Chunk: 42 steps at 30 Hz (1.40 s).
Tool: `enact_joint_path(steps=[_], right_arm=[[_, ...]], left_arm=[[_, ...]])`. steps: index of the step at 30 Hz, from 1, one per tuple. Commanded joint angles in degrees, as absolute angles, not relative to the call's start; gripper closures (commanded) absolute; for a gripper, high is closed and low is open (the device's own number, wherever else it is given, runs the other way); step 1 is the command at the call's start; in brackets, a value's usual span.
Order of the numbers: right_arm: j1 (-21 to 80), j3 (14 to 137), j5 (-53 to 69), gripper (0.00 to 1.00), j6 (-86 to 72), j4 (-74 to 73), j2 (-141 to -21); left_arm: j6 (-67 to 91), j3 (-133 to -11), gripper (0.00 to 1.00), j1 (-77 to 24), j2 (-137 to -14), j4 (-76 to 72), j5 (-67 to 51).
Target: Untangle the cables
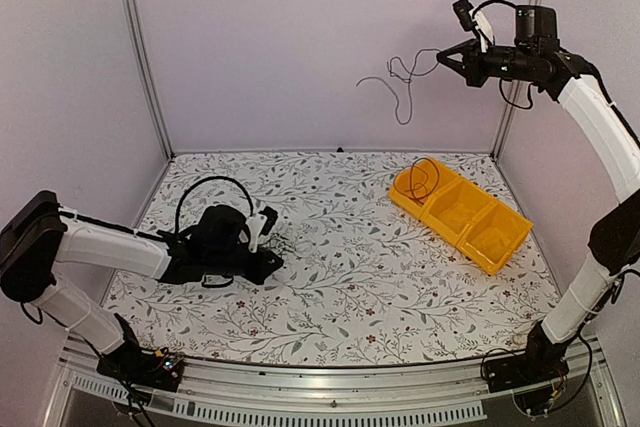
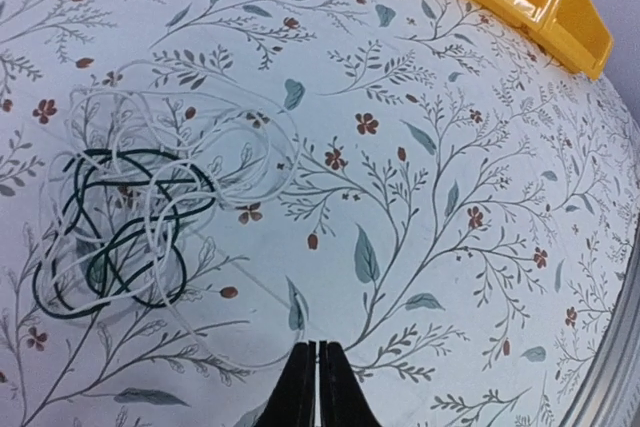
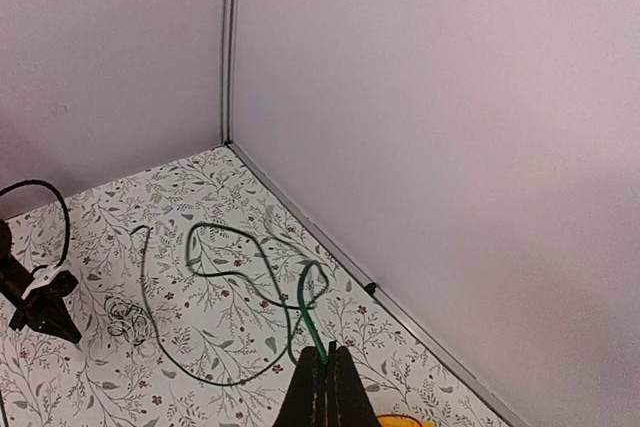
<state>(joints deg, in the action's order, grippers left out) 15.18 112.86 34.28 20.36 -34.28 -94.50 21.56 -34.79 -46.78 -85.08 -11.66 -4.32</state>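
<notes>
Several thin whitish and dark cables [image 2: 125, 232] lie coiled in one tangled clump on the floral-patterned table [image 1: 340, 277], just ahead of the left gripper [image 2: 318, 387]. Its jaws are pressed together low over the table, and I cannot tell whether a pale strand is caught between them.

One thin dark-green cable [image 3: 308, 319] is free of the clump. It hangs in open loops high above the table from the right gripper [image 3: 325, 387], whose jaws are pinched on its end. A dark reddish cable coil [image 1: 425, 177] sits in the far end compartment of the yellow plastic three-compartment tray [image 1: 497, 235], well apart from the clump.

The step in hand looks like carrying off a separated cable. The next move probably calls for bringing the right arm down over an unfilled compartment. The descent should be slow enough that the dangling loops settle inside and don't drape over the rim.

No brand, label or writing can be read anywhere.
</notes>
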Motion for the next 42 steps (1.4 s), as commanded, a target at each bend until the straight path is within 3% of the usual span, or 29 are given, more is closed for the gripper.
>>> enact_joint_path(steps=[1, 6, 19, 42], right_arm=[[12.12, 113.77, 31.14, 1.00, 22.55, -36.00, -95.21], [7.19, 113.37, 31.87, 1.00, 23.21, -38.89, -95.79], [6.26, 100.87, 26.86, 1.00, 26.92, -39.57, -89.91], [-1.83, 91.53, 22.29, 1.00, 31.98, -42.81, -85.01]], left_arm=[[30.51, -31.49, 1.00, -44.73, -81.30, -8.03, 3.63], [33.57, -29.16, 1.00, -42.57, -79.35, -10.59, 4.65], [26.14, -40.87, 1.00, -42.62, -85.00, -8.77, 1.95], [23.73, -51.82, 0.89, -40.62, -96.28, -3.75, 0.67]])
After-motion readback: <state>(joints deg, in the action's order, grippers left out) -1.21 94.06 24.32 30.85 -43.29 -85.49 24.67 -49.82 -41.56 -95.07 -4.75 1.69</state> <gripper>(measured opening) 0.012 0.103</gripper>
